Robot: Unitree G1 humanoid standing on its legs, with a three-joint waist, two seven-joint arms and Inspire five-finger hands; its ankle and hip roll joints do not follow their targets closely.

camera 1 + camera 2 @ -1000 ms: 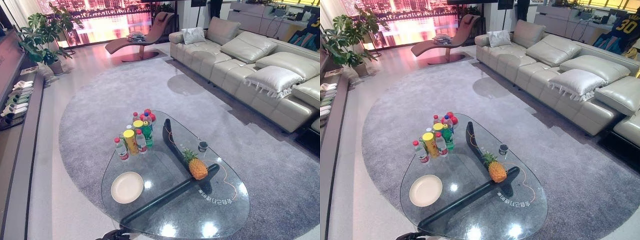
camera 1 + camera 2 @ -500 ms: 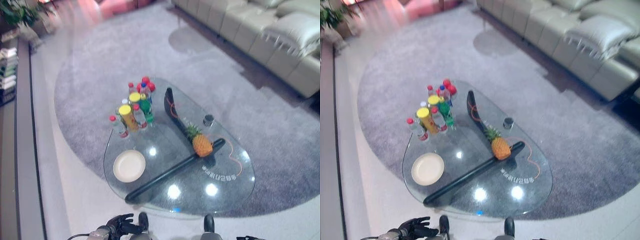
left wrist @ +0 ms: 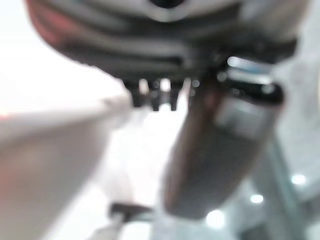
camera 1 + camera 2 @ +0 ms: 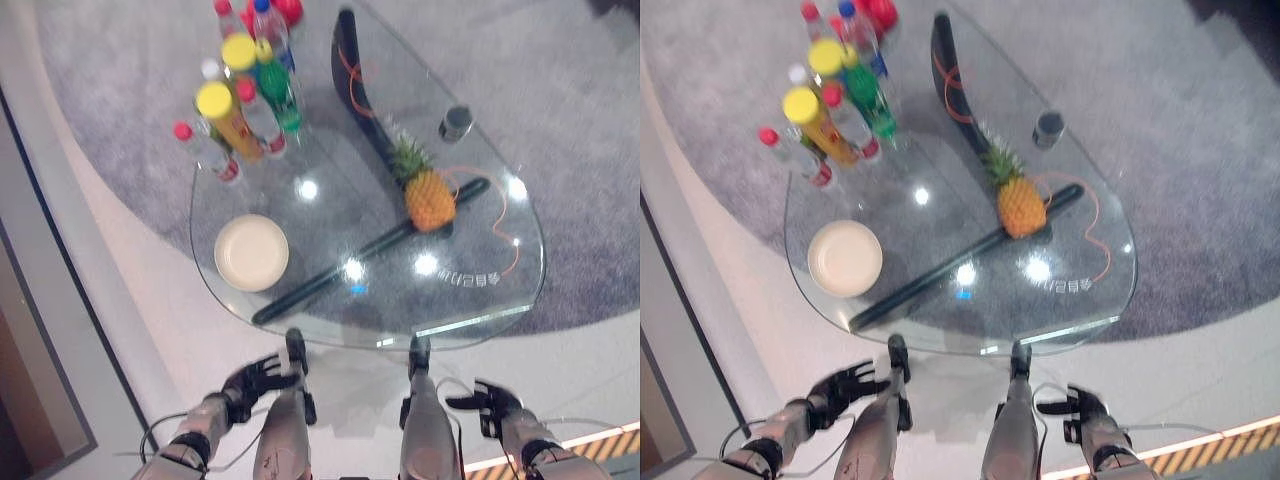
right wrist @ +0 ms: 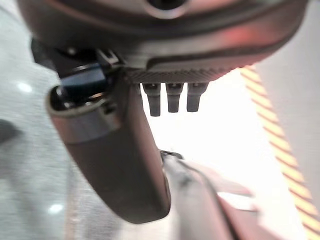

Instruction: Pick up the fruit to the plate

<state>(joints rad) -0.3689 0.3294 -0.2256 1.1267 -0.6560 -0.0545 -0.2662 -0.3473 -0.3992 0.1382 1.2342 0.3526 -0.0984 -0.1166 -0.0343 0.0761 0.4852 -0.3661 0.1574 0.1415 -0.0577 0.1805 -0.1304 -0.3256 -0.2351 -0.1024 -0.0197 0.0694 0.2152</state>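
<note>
pineapple (image 4: pixel 430 198) lying on glass table (image 4: pixel 500 285), well apart from plate (image 4: pixel 251 252) | bottles (image 4: pixel 243 95) behind plate | left hand (image 4: pixel 256 381), right hand (image 4: pixel 494 408) low, fingers relaxed, empty

Dark, matte-black left hand (image 4: pixel 258 378) on a silver-grey, tubular left forearm (image 4: pixel 192 443); a black band sits at the wrist. Dark right hand (image 4: pixel 492 405), same build, on a silver-grey right forearm (image 4: pixel 538 460). Left wrist view: the hand's bulk is dark with a rounded edge, the fingertips (image 3: pixel 155 97) small black stubs, and the thumb (image 3: pixel 220 155) a thick dark shell with a pale metallic collar near its base. Right wrist view: matching dark thumb (image 5: pixel 120 165), with blunt black fingertips (image 5: pixel 173 99) in a row
</note>
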